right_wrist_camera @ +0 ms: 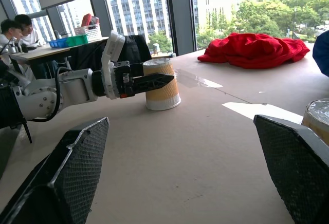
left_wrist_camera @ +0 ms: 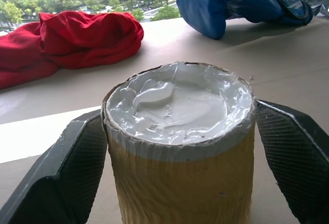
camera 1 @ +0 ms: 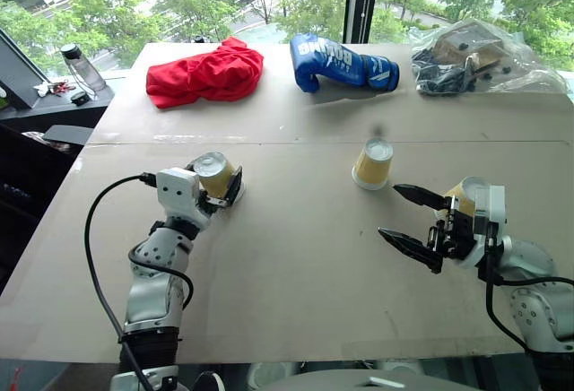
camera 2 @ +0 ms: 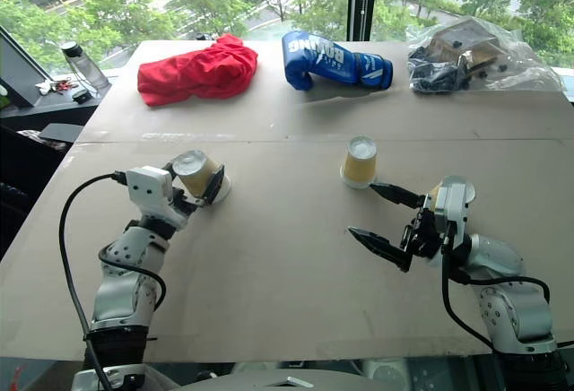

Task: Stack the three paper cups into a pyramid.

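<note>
A: What sits around the 3 cups on the table (camera 1: 296, 301)?

B: Along the far edge lie a red cloth (camera 1: 204, 75) on the left, a blue boxing glove (camera 1: 341, 64) in the middle and a clear plastic bag of dark parts (camera 1: 480, 59) on the right. On a side ledge far left stands a clear water bottle (camera 1: 83, 68). Nothing lies between the cups themselves.

A: Where are the cups?

B: All 3 stand upside down, white bases up, well apart. The left cup (camera 1: 215, 174) is on the near-left part of the table, the middle cup (camera 1: 373, 164) right of centre, and the right cup (camera 1: 466, 194) near the right edge.

A: And the grippers?

B: The left gripper (camera 1: 219, 186) has a finger on each side of the left cup; from the wrist, the left fingers (left_wrist_camera: 77, 167) sit right at the ribbed wall, but I cannot tell whether they press it. The right gripper (camera 1: 408, 221) stands spread wide and empty, near and just right of the middle cup.

A: Anything hidden?

B: The right cup is mostly covered by the right wrist, only its top showing. The right wrist view cuts off a cup at its edge and shows people seated at a desk (right_wrist_camera: 20, 31) in the background.
</note>
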{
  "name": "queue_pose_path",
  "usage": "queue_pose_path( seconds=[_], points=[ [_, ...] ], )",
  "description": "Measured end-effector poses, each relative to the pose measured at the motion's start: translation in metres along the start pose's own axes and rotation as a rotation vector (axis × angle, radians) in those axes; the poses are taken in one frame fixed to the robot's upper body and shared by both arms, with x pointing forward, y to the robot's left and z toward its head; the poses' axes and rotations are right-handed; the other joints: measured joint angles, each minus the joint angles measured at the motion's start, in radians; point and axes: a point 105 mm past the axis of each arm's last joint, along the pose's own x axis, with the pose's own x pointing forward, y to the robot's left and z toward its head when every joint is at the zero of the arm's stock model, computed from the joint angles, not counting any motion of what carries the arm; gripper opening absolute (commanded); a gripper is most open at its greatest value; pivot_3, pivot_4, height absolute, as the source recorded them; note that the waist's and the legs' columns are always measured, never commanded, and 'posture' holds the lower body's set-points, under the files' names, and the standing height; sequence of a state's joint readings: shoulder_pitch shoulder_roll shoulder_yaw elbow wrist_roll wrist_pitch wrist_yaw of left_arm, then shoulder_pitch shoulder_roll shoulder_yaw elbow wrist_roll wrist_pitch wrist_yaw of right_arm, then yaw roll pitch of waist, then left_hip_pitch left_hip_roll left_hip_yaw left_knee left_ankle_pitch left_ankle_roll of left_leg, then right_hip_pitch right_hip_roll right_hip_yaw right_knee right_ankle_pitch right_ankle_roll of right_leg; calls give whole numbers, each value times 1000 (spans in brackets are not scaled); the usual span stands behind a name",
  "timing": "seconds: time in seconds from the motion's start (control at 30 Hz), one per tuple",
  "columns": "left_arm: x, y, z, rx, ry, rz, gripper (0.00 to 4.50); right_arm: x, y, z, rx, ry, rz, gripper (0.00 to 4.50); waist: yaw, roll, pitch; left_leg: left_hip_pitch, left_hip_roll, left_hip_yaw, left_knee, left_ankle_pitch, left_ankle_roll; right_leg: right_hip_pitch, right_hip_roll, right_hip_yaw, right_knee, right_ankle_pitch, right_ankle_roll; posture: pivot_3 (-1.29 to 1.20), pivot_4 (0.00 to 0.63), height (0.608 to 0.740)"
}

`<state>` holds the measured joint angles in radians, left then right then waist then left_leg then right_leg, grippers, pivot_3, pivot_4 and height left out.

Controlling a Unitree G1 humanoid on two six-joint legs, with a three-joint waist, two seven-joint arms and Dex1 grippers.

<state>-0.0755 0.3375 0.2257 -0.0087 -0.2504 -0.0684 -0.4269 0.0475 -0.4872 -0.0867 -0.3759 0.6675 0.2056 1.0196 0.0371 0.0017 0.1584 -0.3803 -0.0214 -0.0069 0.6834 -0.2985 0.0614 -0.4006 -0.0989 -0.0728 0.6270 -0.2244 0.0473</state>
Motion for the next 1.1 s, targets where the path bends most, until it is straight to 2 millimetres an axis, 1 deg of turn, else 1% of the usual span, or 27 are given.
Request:
queue_pose_path(
  seconds=[0.03,0.37,0.5,0.57,0.6,0.63,0.67,0.77,0.87,0.93,1.03,1.1],
  points=[
    [0,0,0,-3,-2,1,2775,0,0,0,1,0,0,4500,0,0,0,0,0,0,0,0,0,0,0,0,0,0,0,0,150,737],
    [0,-3,0,-19,-9,-1,2775,0,1,-1,5,2,2,4500,0,0,0,0,0,0,0,0,0,0,2,0,0,0,0,0,150,737],
    [3,-9,0,-21,-11,-35,2775,0,1,-1,6,2,1,4500,1,0,0,0,0,0,0,0,0,0,2,0,0,0,0,0,150,737],
    [7,-19,1,-22,-15,-83,2775,-1,1,-2,9,4,-2,4500,2,0,0,0,0,0,1,0,0,0,3,0,0,0,0,0,150,737],
    [11,-27,3,-22,-17,-129,2775,-1,2,-3,12,5,-6,4500,2,0,0,0,0,0,1,0,0,0,3,0,0,0,0,0,150,737],
    [11,-29,3,-21,-18,-144,2775,-1,2,-3,12,6,-6,4500,1,0,0,0,0,0,1,0,0,0,3,0,0,0,0,0,150,737],
    [13,-37,3,-22,-13,-190,2775,-2,3,-3,11,6,-9,4500,0,0,0,0,0,0,1,0,0,0,3,0,0,0,0,0,150,737],
    [15,-71,5,-16,-4,-383,2775,-4,4,-4,10,6,-23,4500,0,0,0,0,0,1,1,0,0,0,3,1,0,0,0,0,150,737],
    [18,-96,9,-25,-7,-516,2775,-8,3,-6,9,18,-47,4500,2,0,0,0,-1,0,1,0,0,0,3,1,0,0,0,0,150,737],
    [21,-115,11,-20,-11,-609,2775,-14,4,-11,7,45,-64,4500,1,0,0,0,-1,1,1,0,0,0,4,1,0,0,1,0,150,737],
    [25,-130,14,-11,-20,-686,2775,-20,5,-17,-2,88,-77,4500,0,0,0,0,-1,1,1,0,0,0,4,1,1,0,1,0,150,737],
    [29,-142,17,-5,-28,-745,2775,-29,6,-20,-14,125,-102,4500,1,0,0,0,-1,1,1,0,0,0,5,1,1,0,1,0,150,737]
  ],
)
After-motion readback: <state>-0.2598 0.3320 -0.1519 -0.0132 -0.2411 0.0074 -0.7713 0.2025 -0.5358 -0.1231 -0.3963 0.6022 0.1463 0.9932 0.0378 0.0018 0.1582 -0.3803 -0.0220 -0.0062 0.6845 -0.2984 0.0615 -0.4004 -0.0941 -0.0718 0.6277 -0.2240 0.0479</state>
